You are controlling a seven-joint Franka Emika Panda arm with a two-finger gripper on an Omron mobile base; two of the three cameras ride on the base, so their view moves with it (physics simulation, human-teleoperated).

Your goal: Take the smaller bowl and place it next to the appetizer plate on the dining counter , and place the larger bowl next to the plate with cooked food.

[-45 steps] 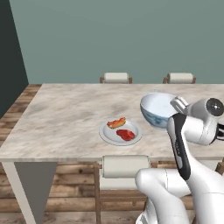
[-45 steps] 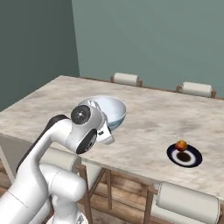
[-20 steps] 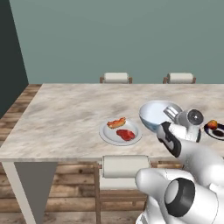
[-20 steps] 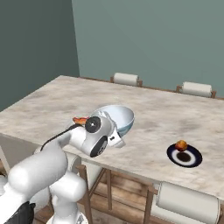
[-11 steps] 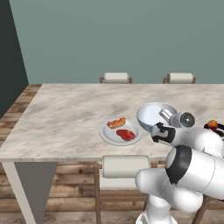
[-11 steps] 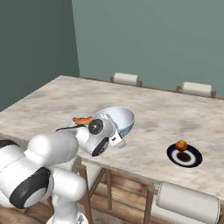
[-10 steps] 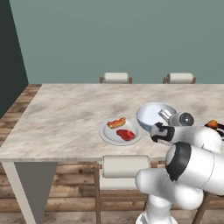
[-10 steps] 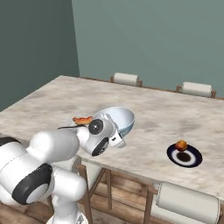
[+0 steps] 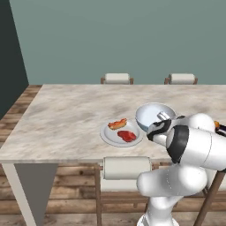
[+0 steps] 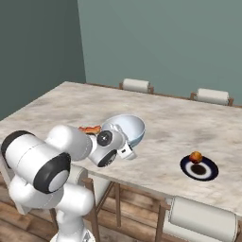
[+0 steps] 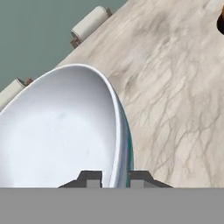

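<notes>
A: Larger bowl — why does it sit tilted like that, right by the plate with cooked food?

B: Because the gripper pinches it by one rim, a finger inside and a finger outside, jaws nearly together on the thin wall. Held at one edge, the bowl leans. It is over the dining counter, just beside that plate; I cannot tell whether its base touches the surface yet.

A: And why that spot?

B: The task wants it next to the hot dog and red meat, so I judge this as the placing step, nearly done.

A: What is it made of, by the look?

B: Deep, round, glossy white inside, pale blue outside, like glazed ceramic: smooth, likely slippery. The counter is matte beige with marble veins. The appetizer plate is small, dark and flat, with an orange morsel, well apart.
</notes>
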